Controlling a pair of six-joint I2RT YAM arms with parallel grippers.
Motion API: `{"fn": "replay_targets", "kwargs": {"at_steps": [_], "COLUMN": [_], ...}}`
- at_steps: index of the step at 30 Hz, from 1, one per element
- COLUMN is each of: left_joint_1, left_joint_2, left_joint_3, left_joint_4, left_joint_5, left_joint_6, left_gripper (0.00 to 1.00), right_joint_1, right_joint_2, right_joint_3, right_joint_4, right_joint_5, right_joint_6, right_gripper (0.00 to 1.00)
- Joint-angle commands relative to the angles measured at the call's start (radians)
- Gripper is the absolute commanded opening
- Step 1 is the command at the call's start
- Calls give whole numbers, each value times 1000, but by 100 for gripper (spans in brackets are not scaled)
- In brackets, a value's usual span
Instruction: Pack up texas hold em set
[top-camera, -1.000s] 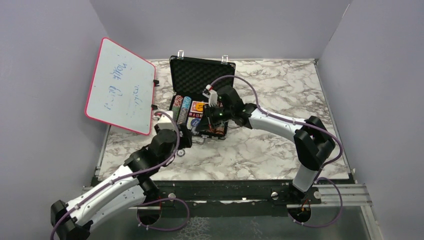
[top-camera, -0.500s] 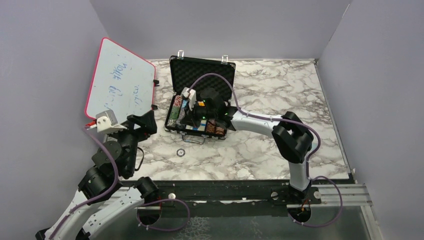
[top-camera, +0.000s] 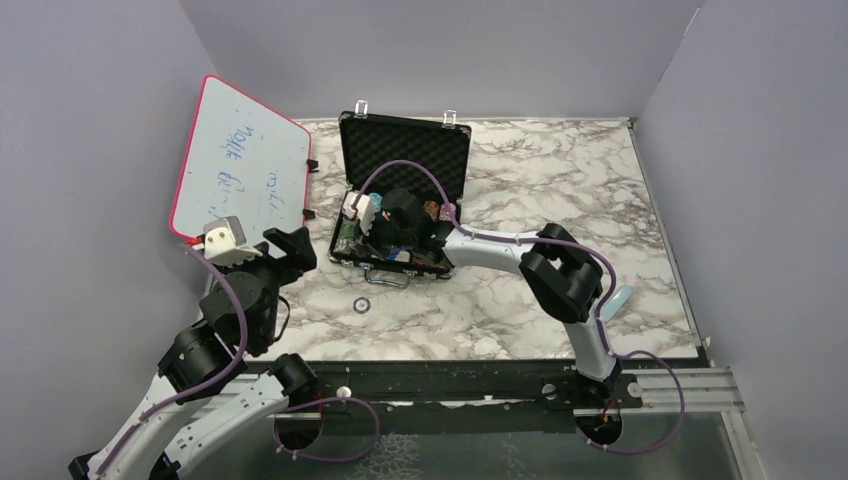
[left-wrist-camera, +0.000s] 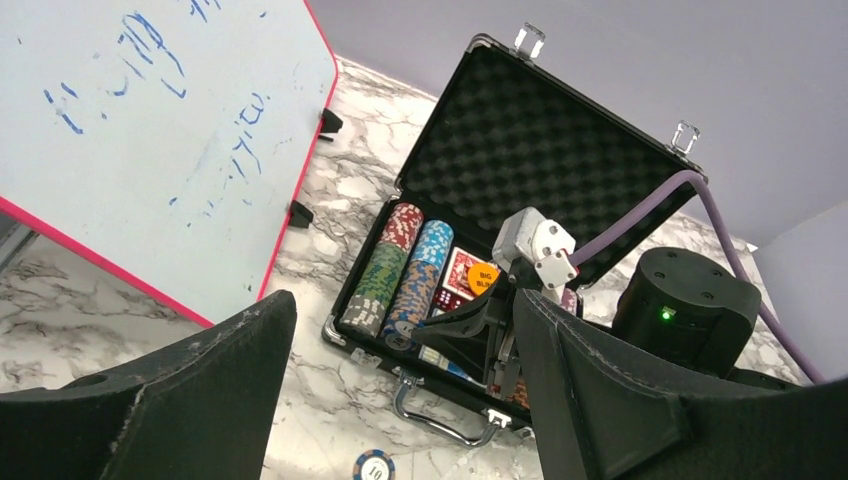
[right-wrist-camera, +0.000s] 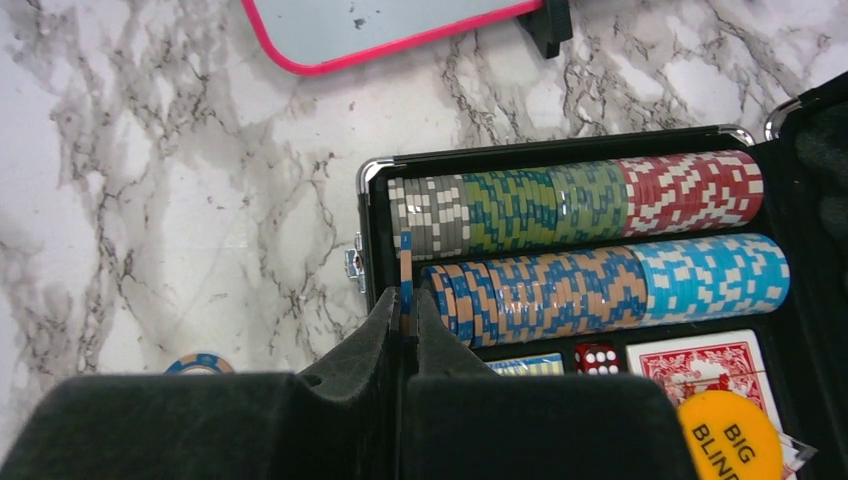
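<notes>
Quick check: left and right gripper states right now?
Left gripper: open, holding nothing.
Right gripper: shut on a poker chip, held edge-on.

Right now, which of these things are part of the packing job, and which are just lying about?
Part of the job: black briefcase, chip rows, held chip in the right gripper, loose chip on the table, red card deck, red die, orange button.
Just lying about: pink-framed whiteboard.

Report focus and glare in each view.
Top external: evenly lit, sharp, no glare on the pink-framed whiteboard. Left wrist: open black foam-lined briefcase crisp; left gripper crowds the foreground. Right wrist: blue-and-orange striped poker chip in the dark right gripper sharp.
</notes>
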Motion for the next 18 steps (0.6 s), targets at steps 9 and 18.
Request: {"fn": "replay_targets", "kwargs": {"at_steps": [9,18], "left_joint_1": [0,0], "left_joint_2": [23,51], "left_joint_3": [-9,-9], "left_joint_4": [-32,-48], "left_joint_5": [-19,-7], "left_joint_6": [-53,-68], "left_gripper": [82,82], "right_joint_1": [10,10], "right_joint_2": [41,59], "right_joint_3": [40,54], "right_joint_4": [-39,-51], "right_joint_5": [42,85], "right_joint_6": [-84,-70], "right_gripper": [7,18]}}
